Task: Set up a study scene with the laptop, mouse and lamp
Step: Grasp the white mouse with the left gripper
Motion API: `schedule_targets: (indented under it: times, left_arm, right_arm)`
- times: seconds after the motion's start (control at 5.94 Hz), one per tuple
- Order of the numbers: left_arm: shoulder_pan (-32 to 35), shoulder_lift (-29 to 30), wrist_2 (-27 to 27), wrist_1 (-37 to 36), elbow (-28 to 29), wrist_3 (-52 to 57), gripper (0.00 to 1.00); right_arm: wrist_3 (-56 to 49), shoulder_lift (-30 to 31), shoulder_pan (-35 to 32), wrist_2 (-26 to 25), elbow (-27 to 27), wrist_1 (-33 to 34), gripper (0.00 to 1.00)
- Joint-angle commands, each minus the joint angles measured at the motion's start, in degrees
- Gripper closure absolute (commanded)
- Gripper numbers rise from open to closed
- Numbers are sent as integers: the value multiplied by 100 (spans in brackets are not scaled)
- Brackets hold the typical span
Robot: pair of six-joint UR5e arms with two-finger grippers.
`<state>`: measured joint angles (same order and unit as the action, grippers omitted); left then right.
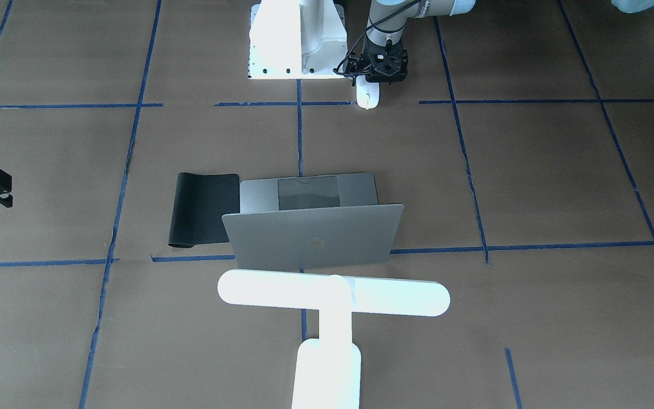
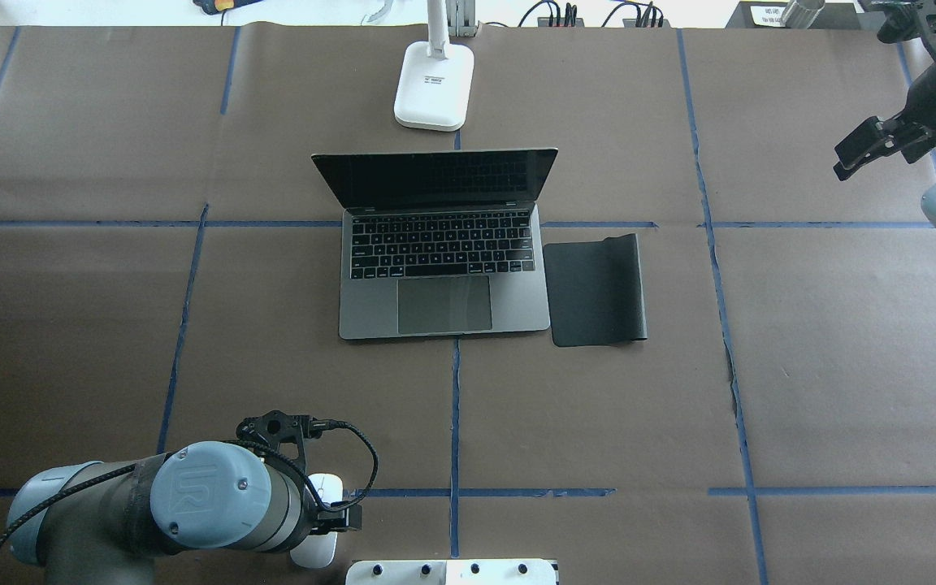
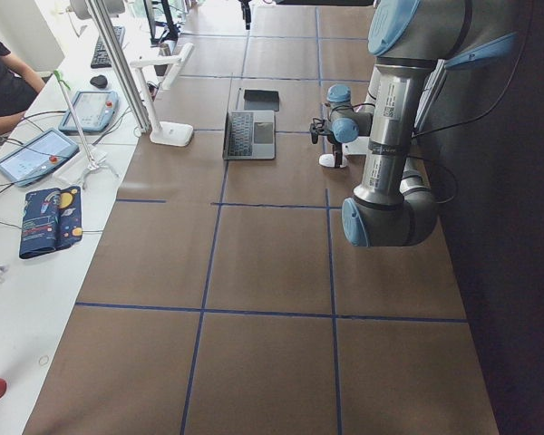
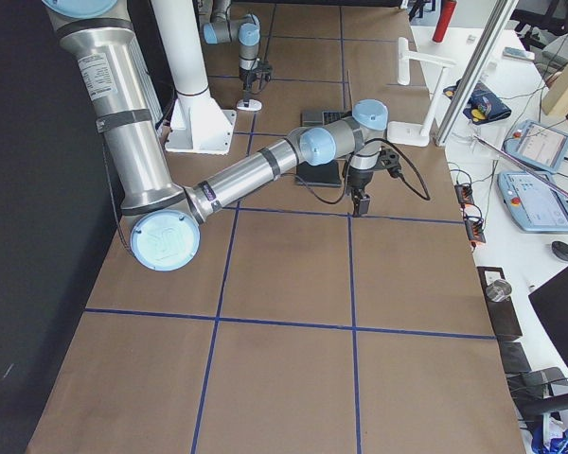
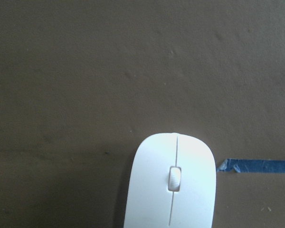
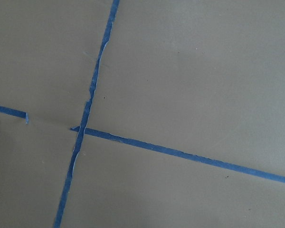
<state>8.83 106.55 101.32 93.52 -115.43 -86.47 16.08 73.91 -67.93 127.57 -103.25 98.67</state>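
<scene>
Hanging over the white mouse (image 1: 367,97), which lies by the robot's pedestal (image 1: 296,40) well apart from the open laptop (image 2: 444,268) and black mat (image 2: 595,288), the left end effector (image 1: 373,79) seems set to fetch it there, spread wide open.
</scene>
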Motion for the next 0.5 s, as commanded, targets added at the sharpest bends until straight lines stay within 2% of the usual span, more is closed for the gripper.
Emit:
schedule_targets:
  times: [0.0,0.34]
  left_arm:
    - [-22,24,-16,8,90,-10,0]
    - [-22,32,-16,131,178,-10,0]
  right_arm:
    - [0,18,-19,4,-46,3,0]
    - [0,62,-27,4,-116,12,0]
